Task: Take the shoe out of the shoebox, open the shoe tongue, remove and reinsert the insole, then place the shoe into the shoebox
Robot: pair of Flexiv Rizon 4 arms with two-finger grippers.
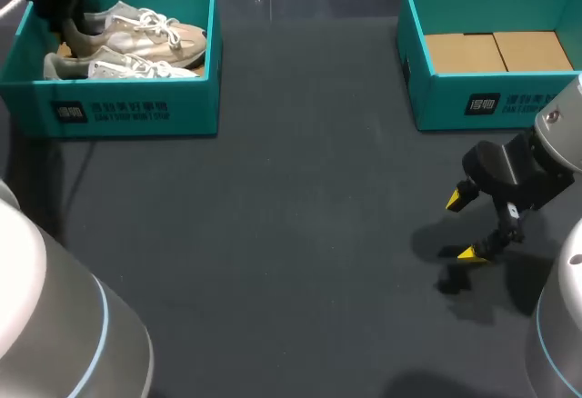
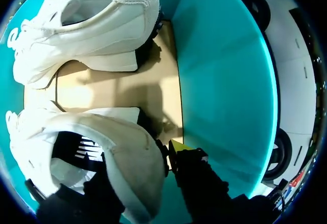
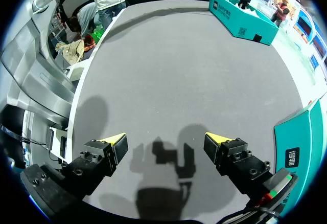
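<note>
Shoes [image 1: 145,39], two, sit in one shoebox [image 1: 127,112] of two; hold of left gripper [image 2: 153,158] unclear, right gripper [image 3: 166,142] spread open.

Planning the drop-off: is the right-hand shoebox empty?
Empty: the right shoebox shows only its bare cardboard floor; both shoes lie in the left shoebox.

Even overhead light, soft shadow under right claw [image 1: 461,227] on table [image 1: 300,234]

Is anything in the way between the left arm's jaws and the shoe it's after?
Nothing visible does. The left gripper is already down in the box, right at the far shoe's heel, next to the box wall. The second shoe lies nearer, apart from it.
</note>
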